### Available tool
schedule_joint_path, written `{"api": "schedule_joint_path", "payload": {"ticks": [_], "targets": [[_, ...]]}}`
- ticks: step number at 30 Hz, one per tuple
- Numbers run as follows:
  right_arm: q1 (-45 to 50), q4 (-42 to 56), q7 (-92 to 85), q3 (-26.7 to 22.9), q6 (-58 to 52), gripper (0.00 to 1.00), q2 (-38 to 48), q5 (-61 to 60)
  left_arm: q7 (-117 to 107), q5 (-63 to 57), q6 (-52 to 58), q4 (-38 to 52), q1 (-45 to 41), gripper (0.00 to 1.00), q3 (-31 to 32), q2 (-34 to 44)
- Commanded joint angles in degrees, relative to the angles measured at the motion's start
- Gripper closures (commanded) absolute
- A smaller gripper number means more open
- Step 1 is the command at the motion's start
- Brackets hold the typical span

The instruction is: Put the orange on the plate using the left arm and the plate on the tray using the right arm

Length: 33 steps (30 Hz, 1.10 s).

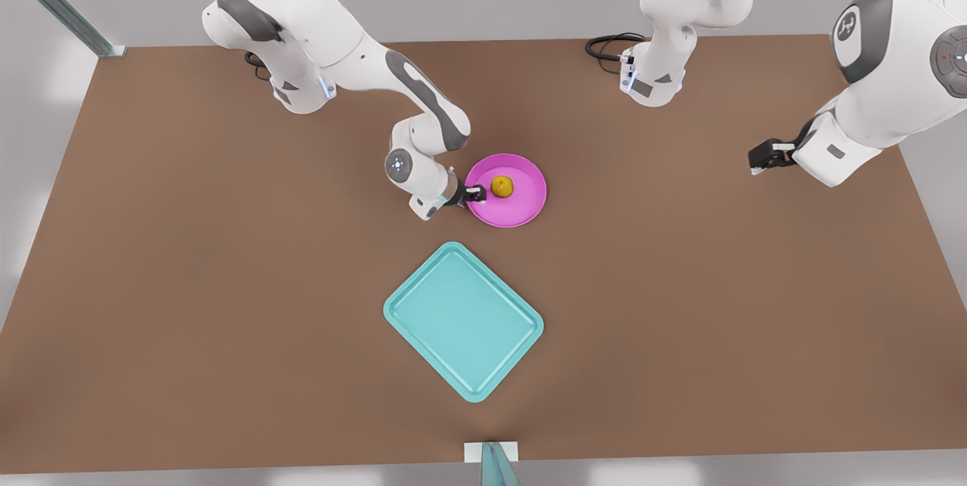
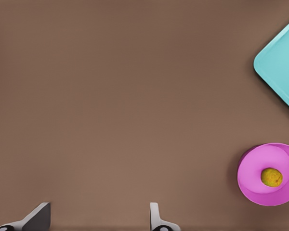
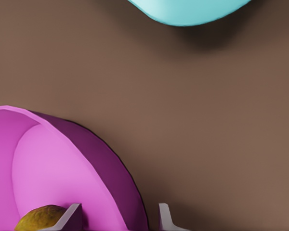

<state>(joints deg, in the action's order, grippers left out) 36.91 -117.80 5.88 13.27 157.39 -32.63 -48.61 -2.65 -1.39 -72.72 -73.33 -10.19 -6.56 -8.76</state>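
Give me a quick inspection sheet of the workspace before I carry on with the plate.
Surface: brown table, bare around the items.
Job's things: orange lies in the pink plate; plate on the table, not on the teal tray, which sits apart nearer the camera.
Clutter: nothing seen.
Grippers: right gripper open, fingers straddling the plate's rim; left gripper open, waiting at the front view's right, away from everything.
Cables: black cable by the far arm base.
Surroundings: grey floor, metal post at a corner.

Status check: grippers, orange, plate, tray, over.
Right gripper open, straddling plate rim. Left gripper open, waiting at front view's right. Orange on plate. Tray bare, path unobstructed.
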Motion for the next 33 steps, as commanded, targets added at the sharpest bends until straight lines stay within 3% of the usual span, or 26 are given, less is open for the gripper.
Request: {"api": "schedule_joint_path", "payload": {"ticks": [1,8,11,18,23,28,33], "targets": [[0.0,0.0,-1.0,0.0,-0.2,0.38,-0.1,-0.1,2.0,0.0,0.4,0.0,-0.1,0.0,0.0,0.1],[-0.1,0.0,-1.1,0.0,-0.4,0.7,0.0,-0.1,2.1,0.0,0.4,0.0,-0.1,0.0,0.0,0.1],[-0.2,0.1,-1.1,0.0,-1.1,0.79,0.5,-0.1,2.0,0.0,0.4,0.0,-0.1,0.0,0.0,0.2],[-2.0,2.1,-1.2,0.2,-1.6,0.79,3.3,-0.1,2.2,0.0,0.5,0.0,-0.1,0.0,-0.1,0.2],[-10.5,6.9,-1.4,0.2,-5.1,0.79,4.1,0.0,2.1,0.0,0.4,0.0,-0.1,0.0,-0.1,0.2],[-19.9,14.7,-4.8,-0.1,-11.3,0.79,0.1,0.1,2.0,0.0,0.5,0.0,-0.1,0.0,-0.1,0.2],[-23.3,16.8,-7.5,-0.3,-12.5,0.79,-3.0,0.6,2.0,0.0,1.3,0.0,-0.1,0.0,-0.1,0.2]]}}
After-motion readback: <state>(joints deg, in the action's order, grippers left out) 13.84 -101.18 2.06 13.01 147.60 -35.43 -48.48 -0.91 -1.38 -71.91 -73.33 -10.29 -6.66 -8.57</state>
